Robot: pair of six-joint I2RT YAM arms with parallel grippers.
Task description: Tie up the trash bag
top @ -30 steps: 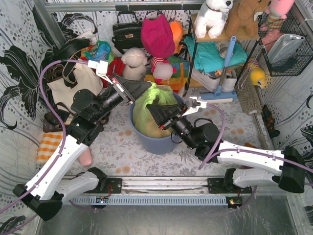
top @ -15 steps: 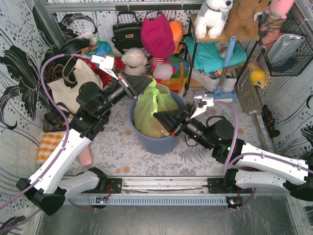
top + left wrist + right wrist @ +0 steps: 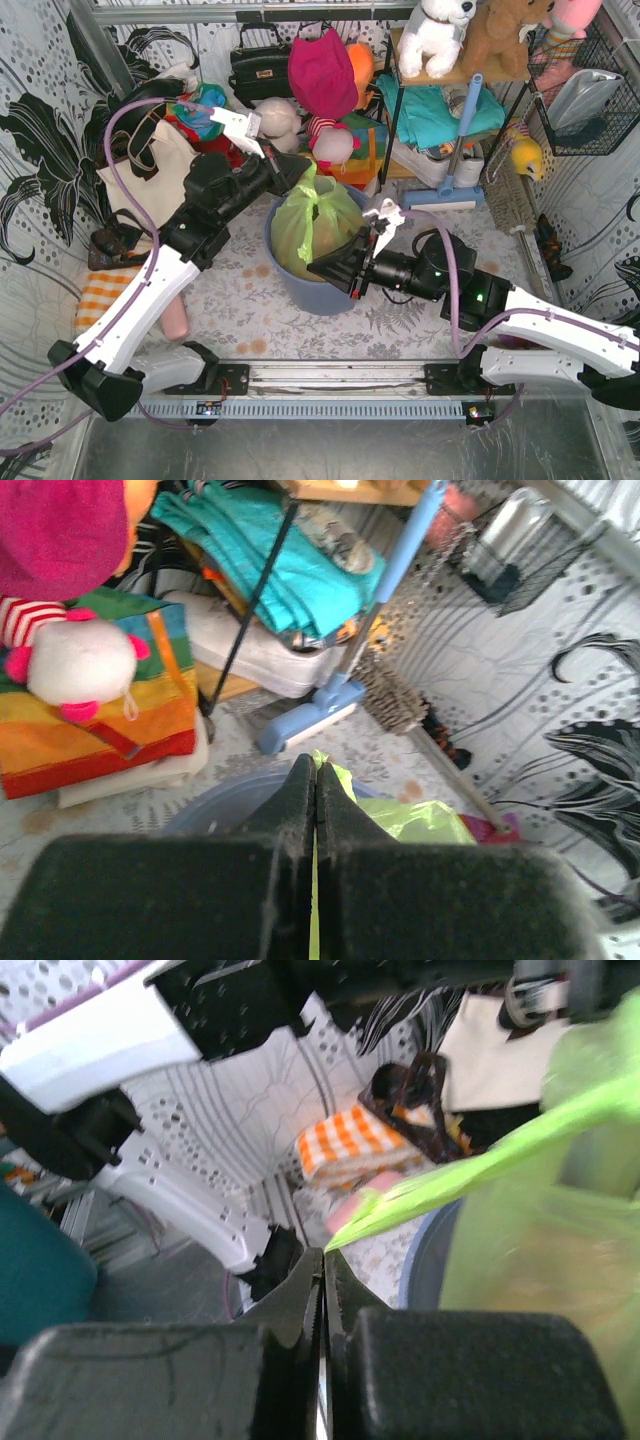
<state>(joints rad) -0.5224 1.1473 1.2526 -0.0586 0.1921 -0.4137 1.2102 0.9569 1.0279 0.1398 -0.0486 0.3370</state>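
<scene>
Nearest my bases, my right gripper (image 3: pixel 322 1255) is reaching in low at the near side of the round blue-grey bin (image 3: pixel 312 292), with its jaws pressed together. The right wrist view is blurred, but a stretched strip of green film seems to be running straight in between the tips, so I am pinching the trash bag (image 3: pixel 316 226) there. The bag is sitting upright in the bin, bulging above the rim, with tan paper showing through the light-green plastic. At its far top corner my left gripper (image 3: pixel 315 767) is coming in from the left, jaws closed, and a thin edge of green is showing in the seam between them and poking out past the tips. Beyond that, a cream tote bag (image 3: pixel 140 182) is leaning at the left, a white plush toy (image 3: pixel 82 665) is resting on striped cloth, and a blue-handled broom (image 3: pixel 345 675) is standing against the shelf.
</scene>
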